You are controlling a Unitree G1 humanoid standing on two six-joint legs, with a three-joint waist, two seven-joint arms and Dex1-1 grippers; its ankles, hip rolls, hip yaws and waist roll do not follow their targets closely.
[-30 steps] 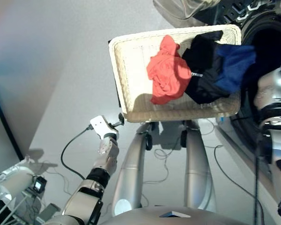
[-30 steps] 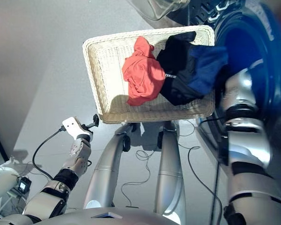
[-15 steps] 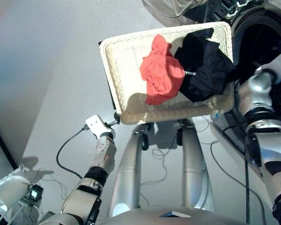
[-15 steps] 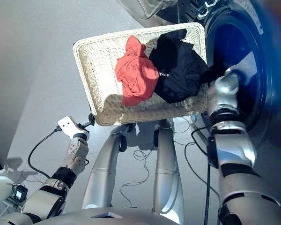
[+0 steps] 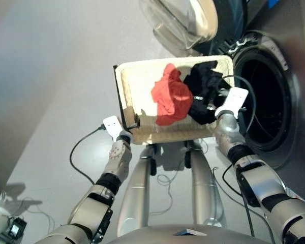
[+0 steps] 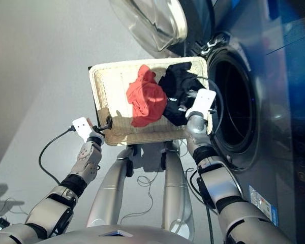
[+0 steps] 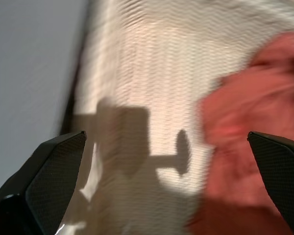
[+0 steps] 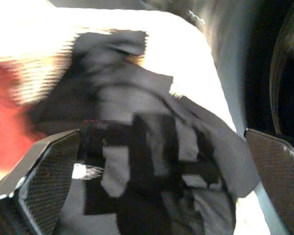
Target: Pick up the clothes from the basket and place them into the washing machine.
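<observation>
One washing machine (image 5: 290, 86) stands with its round door (image 5: 180, 23) swung open. Just beside its porthole sits one basket (image 5: 129, 84) holding two garments: an orange-red one (image 5: 170, 96) mid-basket and a black one (image 5: 206, 91) on the side nearer the machine. The right gripper (image 5: 213, 104) hovers over the black garment, fingers spread apart and empty. The left gripper (image 5: 134, 123), fingers also apart, is at the basket's far edge from the machine.

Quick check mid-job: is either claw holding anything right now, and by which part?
Nothing is held. The left claw is open over the basket beside the orange-red garment. The right claw is open above the black garment.
</observation>
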